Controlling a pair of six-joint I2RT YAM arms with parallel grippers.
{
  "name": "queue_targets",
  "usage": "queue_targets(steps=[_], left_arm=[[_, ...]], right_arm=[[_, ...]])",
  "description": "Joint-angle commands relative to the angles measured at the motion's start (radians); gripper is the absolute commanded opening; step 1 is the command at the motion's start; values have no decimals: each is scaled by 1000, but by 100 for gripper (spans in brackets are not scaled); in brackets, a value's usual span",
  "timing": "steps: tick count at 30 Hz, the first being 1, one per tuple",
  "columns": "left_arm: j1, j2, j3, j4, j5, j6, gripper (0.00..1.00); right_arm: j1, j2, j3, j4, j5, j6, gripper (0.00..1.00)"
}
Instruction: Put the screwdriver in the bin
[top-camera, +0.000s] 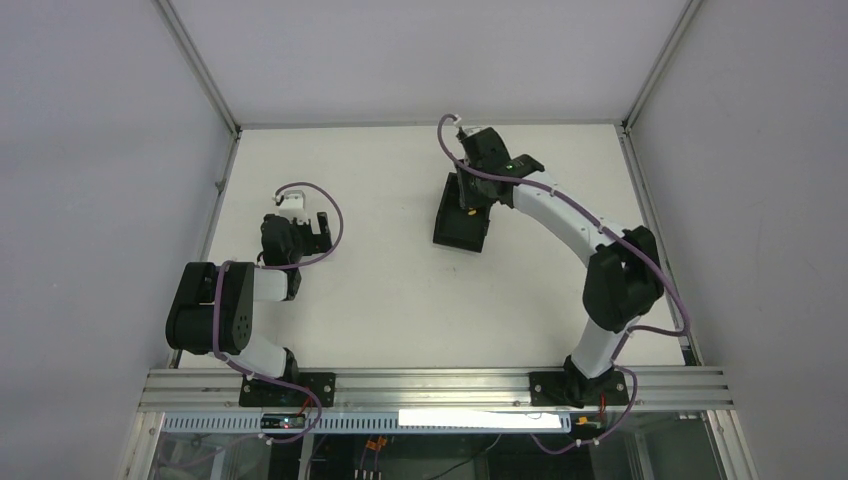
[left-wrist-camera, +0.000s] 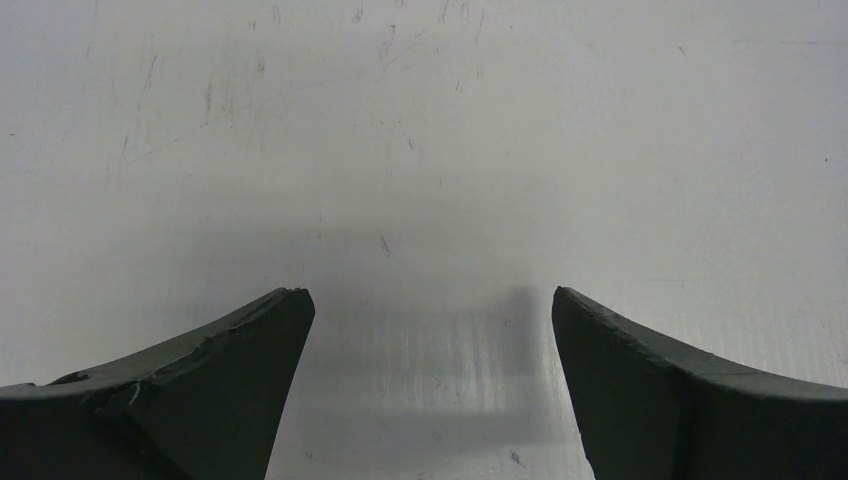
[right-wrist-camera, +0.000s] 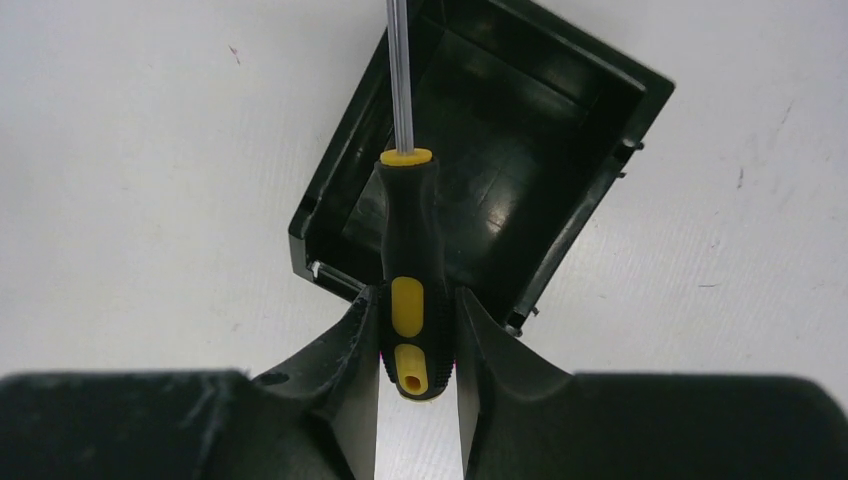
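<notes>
In the right wrist view the screwdriver (right-wrist-camera: 410, 225) has a black handle with yellow marks and a thin metal shaft that runs up out of the picture. My right gripper (right-wrist-camera: 417, 292) is shut on the handle's rear end, both fingers against its sides. The handle hangs over the black open-top bin (right-wrist-camera: 530, 120), and the shaft crosses the bin's far left wall. From above, the right gripper (top-camera: 470, 192) is over the bin (top-camera: 458, 232), and a yellow spot of the screwdriver (top-camera: 468, 211) shows. My left gripper (left-wrist-camera: 430, 295) is open over bare table, at the left (top-camera: 312, 225).
The white table (top-camera: 400, 300) is walled by grey panels on the left, right and far side. An aluminium rail (top-camera: 440, 385) with both arm bases runs along the near edge. The left arm is folded back near its base.
</notes>
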Motion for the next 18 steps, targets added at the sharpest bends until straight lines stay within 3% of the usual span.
queue_targets(steps=[1,11,18], left_arm=[[0,-30,-5,27,5,-3,99],[0,-29,-5,27,5,-3,99],[0,-29,-5,27,6,-3,99]], right_arm=[[17,35,-38,73,51,21,9],[22,83,-119,154,54,-13,20],[31,85,-97,147,68,-6,48]])
